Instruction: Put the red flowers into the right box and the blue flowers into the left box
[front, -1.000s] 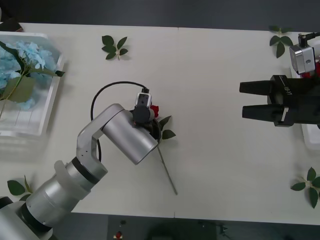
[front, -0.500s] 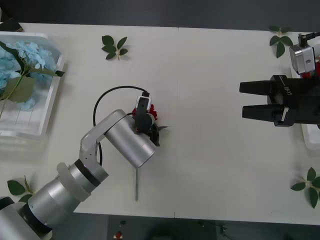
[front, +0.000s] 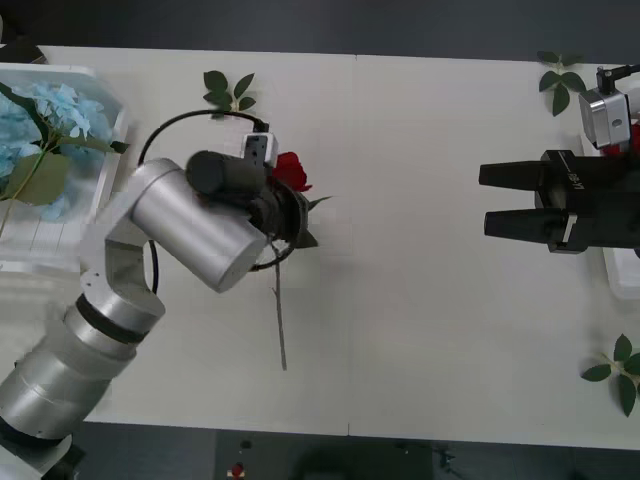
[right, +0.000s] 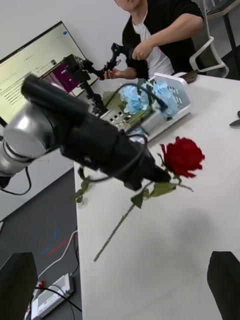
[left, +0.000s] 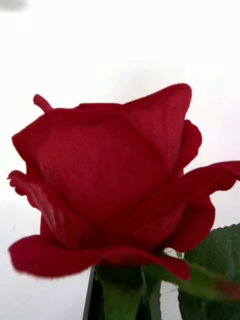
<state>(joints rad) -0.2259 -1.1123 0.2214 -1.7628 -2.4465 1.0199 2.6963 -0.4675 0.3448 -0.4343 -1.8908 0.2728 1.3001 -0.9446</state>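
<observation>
Hanging above mid-table, the rose (front: 291, 171) is clenched just under its bloom by the left gripper (front: 283, 205), its thin stem trailing down. It looks light and springy: soft cloth petals would crush, so that grip on the stiffer stem suits it. The right gripper (front: 492, 200) waits released near the right box (front: 618, 275). Fluffy blue flowers (front: 40, 120) fill the slotted left box (front: 60, 255).
</observation>
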